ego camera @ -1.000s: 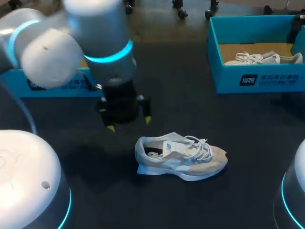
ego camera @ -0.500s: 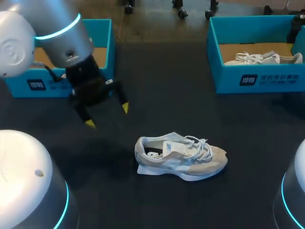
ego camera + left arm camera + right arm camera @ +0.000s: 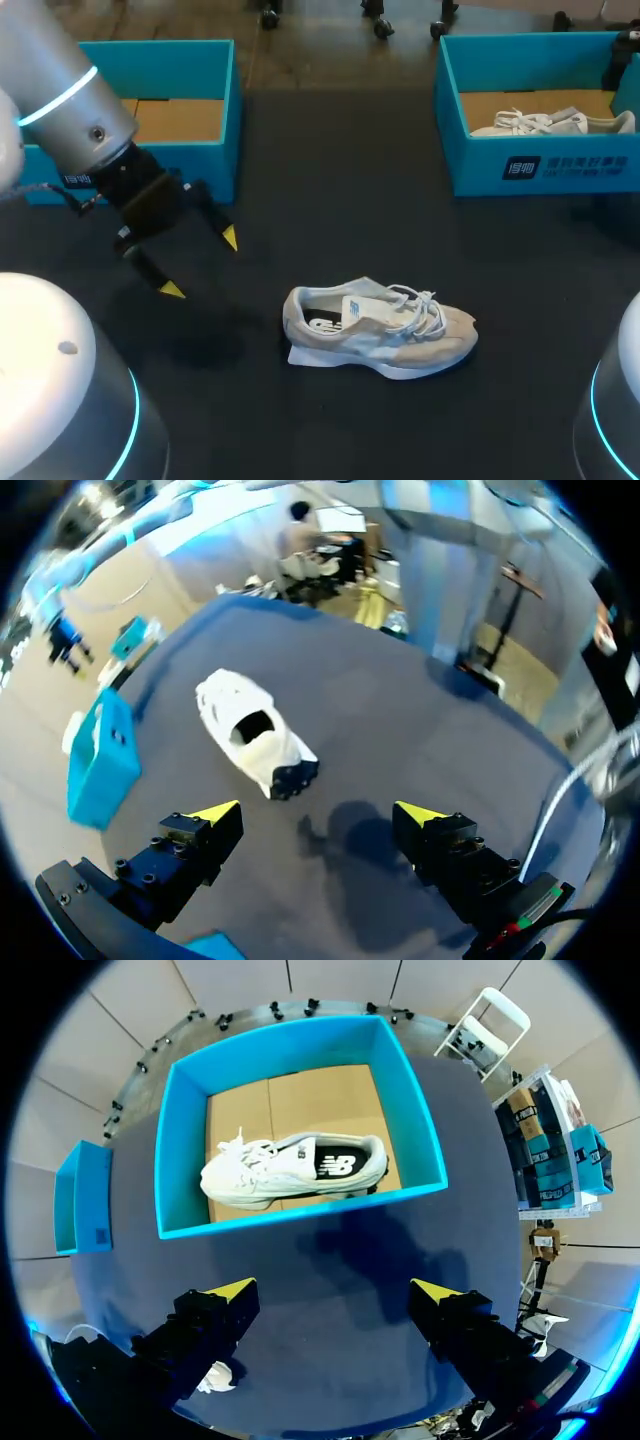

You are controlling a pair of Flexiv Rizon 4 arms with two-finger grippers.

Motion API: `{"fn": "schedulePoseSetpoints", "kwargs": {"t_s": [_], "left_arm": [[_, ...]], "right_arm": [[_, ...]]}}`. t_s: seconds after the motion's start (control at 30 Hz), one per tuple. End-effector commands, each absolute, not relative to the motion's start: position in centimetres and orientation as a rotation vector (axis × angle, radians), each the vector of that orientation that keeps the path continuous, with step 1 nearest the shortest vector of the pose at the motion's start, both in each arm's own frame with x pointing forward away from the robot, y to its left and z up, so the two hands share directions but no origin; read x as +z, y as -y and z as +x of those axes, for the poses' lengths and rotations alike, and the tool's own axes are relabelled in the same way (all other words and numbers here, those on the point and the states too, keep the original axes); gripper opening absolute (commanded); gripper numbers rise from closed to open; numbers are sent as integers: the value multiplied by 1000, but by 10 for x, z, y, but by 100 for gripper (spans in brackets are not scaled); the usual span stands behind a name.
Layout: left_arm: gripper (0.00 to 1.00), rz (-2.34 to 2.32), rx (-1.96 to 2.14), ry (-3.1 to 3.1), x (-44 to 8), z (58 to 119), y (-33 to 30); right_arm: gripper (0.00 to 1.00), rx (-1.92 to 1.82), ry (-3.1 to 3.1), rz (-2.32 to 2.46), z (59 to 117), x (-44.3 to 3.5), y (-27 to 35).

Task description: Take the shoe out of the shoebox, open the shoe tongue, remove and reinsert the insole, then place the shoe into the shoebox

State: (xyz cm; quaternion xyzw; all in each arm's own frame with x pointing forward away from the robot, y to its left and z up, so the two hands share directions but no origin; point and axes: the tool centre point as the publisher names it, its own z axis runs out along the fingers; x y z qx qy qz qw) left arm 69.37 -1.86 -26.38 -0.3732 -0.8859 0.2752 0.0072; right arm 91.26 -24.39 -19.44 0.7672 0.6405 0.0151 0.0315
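Shoe (image 3: 380, 328) lies upright on the counter (image 3: 330, 180), lower centre of head view, out of its box, so tongue-opening is prob. the step in hand. Left hand (image 3: 201, 264), centre-left, is spread wide & empty, well apart from shoe; right hand (image 3: 335, 1285) gapes empty above the right shoebox (image 3: 300, 1210). Nxt: one hand steadies the heel, other pinches the tongue.

Beige-and-white shoe (image 3: 380, 330) on a black table (image 3: 340, 180), teal shoebox (image 3: 540, 165) with a white shoe (image 3: 550, 122), yellow-tipped black left end effector (image 3: 201, 264)
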Motion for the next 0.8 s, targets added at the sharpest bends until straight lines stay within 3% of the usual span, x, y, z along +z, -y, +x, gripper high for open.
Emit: {"fn": "schedulePoseSetpoints", "kwargs": {"t_s": [0.03, 0.53, 0.8], "left_arm": [[100, -1057, 916, 2911, -263, 685, 19], [100, -671, 1328, 2522, -311, 695, 16], [100, -641, 1285, 2500, -315, 692, 16]], "right_arm": [[100, 45, -1971, 2364, 912, -195, 244], [100, 45, -1971, 2364, 912, -195, 244], [100, 45, -1971, 2364, 912, -195, 244]]}}
